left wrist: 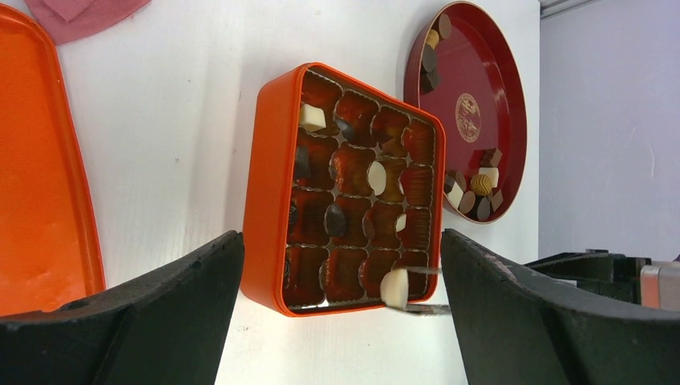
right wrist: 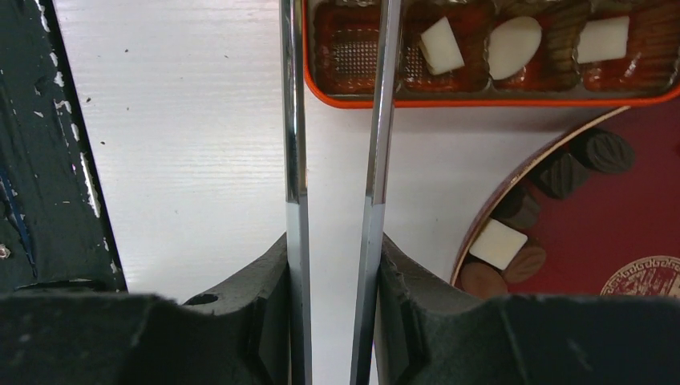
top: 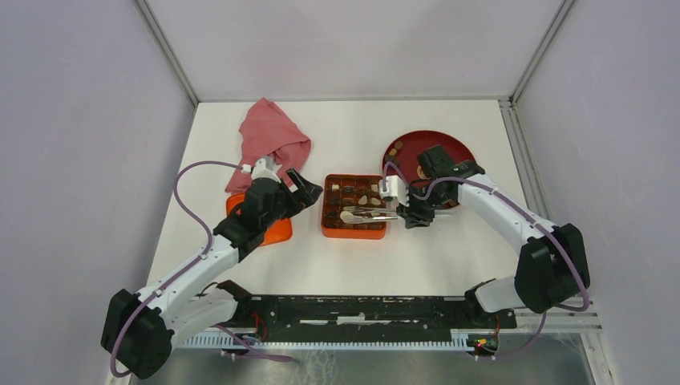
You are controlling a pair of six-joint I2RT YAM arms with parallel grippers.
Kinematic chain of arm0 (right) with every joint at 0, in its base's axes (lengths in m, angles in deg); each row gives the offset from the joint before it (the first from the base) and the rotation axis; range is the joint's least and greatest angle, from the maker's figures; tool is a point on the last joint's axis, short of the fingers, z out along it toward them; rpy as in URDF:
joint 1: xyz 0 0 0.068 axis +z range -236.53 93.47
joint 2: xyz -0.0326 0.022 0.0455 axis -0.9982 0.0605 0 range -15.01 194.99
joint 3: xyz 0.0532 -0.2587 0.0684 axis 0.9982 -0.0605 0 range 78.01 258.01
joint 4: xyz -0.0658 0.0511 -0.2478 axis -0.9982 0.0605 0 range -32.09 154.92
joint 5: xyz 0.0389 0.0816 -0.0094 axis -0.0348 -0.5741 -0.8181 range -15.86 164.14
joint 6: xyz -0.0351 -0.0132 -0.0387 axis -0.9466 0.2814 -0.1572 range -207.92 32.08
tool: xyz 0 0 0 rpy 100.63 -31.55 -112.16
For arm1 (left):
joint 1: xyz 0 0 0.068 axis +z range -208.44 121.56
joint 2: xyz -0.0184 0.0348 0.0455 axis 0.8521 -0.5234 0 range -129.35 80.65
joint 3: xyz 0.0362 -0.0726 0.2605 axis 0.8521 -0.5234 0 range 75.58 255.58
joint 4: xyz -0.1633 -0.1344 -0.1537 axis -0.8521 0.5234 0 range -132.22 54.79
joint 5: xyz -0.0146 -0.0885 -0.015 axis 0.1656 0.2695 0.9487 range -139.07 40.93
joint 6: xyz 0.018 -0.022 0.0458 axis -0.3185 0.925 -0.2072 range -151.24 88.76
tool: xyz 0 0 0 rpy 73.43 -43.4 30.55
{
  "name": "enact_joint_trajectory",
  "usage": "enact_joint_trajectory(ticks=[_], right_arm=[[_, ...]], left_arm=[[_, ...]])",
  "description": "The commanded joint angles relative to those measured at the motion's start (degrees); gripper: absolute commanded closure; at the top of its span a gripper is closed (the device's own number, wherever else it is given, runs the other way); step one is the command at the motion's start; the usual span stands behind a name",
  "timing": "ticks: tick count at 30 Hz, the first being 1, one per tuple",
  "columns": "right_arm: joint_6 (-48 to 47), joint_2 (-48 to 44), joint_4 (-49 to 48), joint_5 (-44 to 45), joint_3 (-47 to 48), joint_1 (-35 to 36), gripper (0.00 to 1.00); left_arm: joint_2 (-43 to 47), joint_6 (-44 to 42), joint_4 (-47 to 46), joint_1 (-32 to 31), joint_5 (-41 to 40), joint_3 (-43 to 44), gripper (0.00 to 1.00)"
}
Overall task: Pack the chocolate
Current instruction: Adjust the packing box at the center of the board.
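Two grippers noted: left gripper [top: 308,190] stands wide open, empty, at 9 o'clock of orange box [top: 353,233]. Right gripper [top: 410,207] clamps tongs [top: 370,213] pinching a white chocolate [left wrist: 394,287] over the box; others lie on red plate [top: 429,141].

Robot lab cell: plain lilac walls [top: 72,160], white table [top: 449,265], bolted arm rail [top: 361,309]

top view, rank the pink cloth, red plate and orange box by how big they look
1. pink cloth and red plate: about alike; the right arm hides part of the plate, so unranked
2. orange box: smallest
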Motion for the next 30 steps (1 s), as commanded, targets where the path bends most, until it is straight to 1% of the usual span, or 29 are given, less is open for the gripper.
enact_joint_trajectory(ticks=[1,7,9,13,14,17,19,20,21,24,30], right_arm=[[-0.6,-0.4,-2.4,1.3,-0.1,2.5,1.0],[0.1,0.8,-2.9,3.4,-0.2,4.1,0.92],[0.5,0.6,-3.3,3.5,0.1,4.2,0.92],[2.3,-0.3,-3.3,2.0,1.6,3.4,0.97],[2.8,-0.5,-3.2,1.5,2.1,3.1,0.97],[4.6,-0.7,-3.2,-0.3,3.2,0.7,0.98],[5.5,-0.7,-3.3,-1.7,3.8,-1.3,0.98],[5.7,-0.7,-3.1,-2.7,4.0,-2.3,0.98],[5.9,-0.7,-3.0,-3.4,4.2,-3.0,0.98],[6.2,-1.0,-3.1,-4.6,4.1,-4.3,0.98],[7.0,-1.3,-4.5,-6.4,3.4,-5.9,0.99]], left_arm=[[0.3,-0.3,-0.7,-0.5,-1.5,1.2,0.04],[0.8,-0.1,-0.7,-0.6,-1.8,0.7,0.04],[0.7,-0.4,-0.7,-0.7,-1.8,0.8,0.04],[-1.2,-1.1,1.5,-1.0,-2.8,2.1,0.06],[-2.2,-1.5,2.8,-1.3,-3.3,2.9,0.08],[-7.0,-3.6,6.3,-2.2,-5.0,6.4,0.2],[-11.4,-5.7,8.5,-2.9,-5.3,9.4,0.36],[-13.5,-6.7,9.3,-3.3,-5.3,10.8,0.41],[-15.7,-7.6,9.9,-3.7,-5.2,12.8,0.42],[-21.7,-9.9,11.5,-5.4,-6.0,16.9,0.43],[-29.3,-13.0,17.1,-7.1,-9.2,23.4,0.42]])
